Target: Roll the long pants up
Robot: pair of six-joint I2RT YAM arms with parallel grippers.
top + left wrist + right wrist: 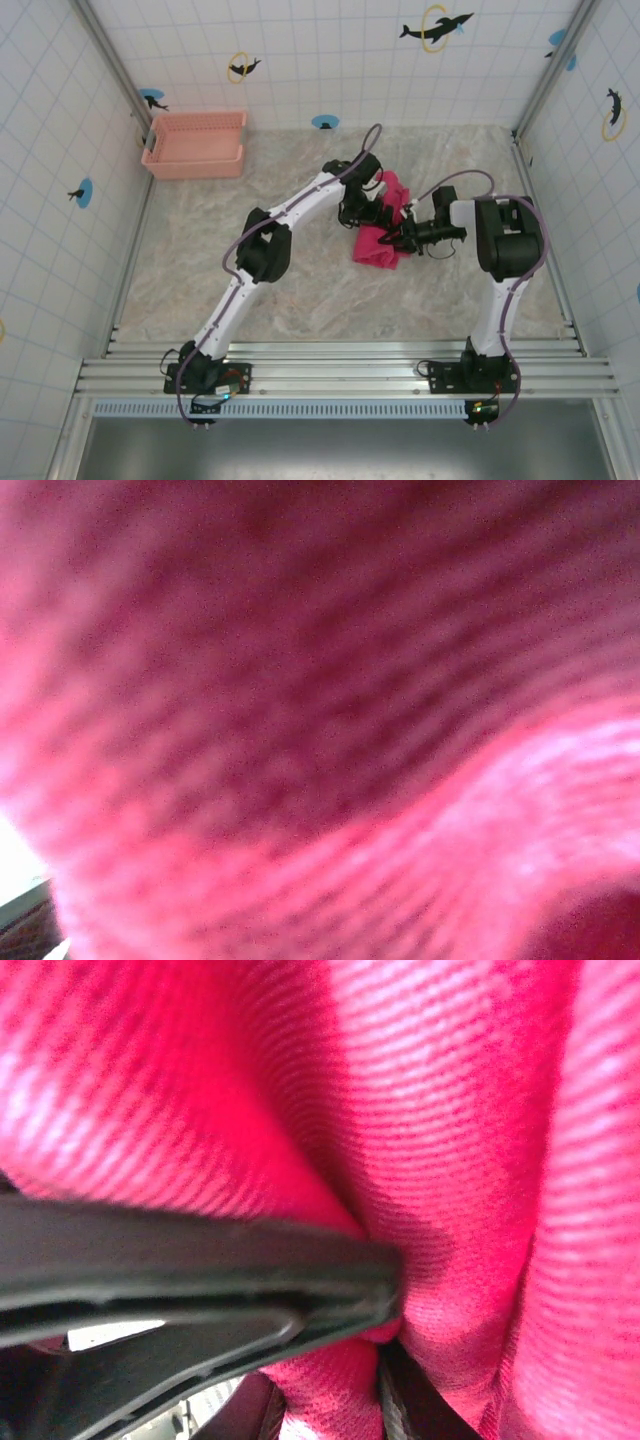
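Top external view hides much of the bunched pants (372,250) under my two arms; they lie right of centre on the worktop (200,290). Up close at my left wrist the cloth is a blur. My left end effector (375,213) rests on the pants, jaws spread wide; whether it grips I cannot tell. My right end effector (400,238) is clamped on a fold, its finger (200,1270) pinching cloth. One pants, one basket (195,145) far left, two end effectors.
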